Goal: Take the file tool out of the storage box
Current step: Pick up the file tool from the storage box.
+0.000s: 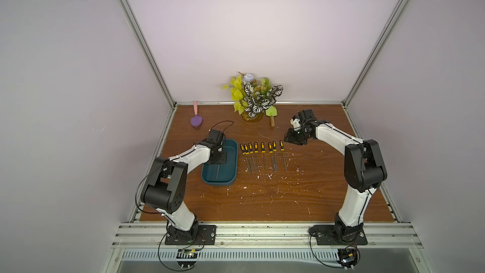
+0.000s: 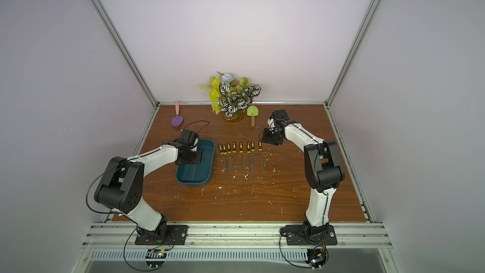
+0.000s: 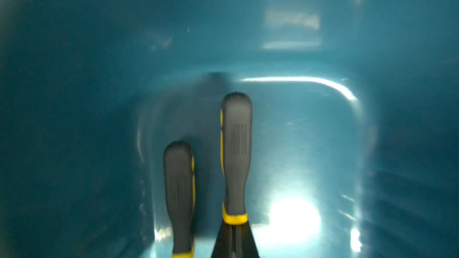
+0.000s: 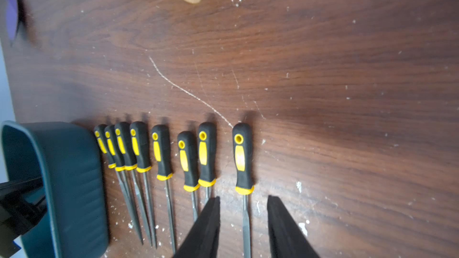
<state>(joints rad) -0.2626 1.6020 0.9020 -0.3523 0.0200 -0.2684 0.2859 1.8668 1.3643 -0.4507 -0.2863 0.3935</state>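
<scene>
Teal storage box (image 1: 226,178) — left gripper (image 3: 233,241) clamps the file tool (image 3: 236,155), its length running straight ahead. Right gripper (image 4: 243,198) gapes, well away

Left in the box, right hovering.
My left gripper (image 2: 193,164) sits low inside the teal box (image 2: 203,169), a file (image 2: 194,173) shaft showing past it; eight files (image 2: 241,154) lie in a row just beside; my right gripper (image 2: 266,137) hangs near the last one.

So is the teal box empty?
Not empty: the storage box holds a loose file and a gripped file, the left gripper shut on it.
</scene>
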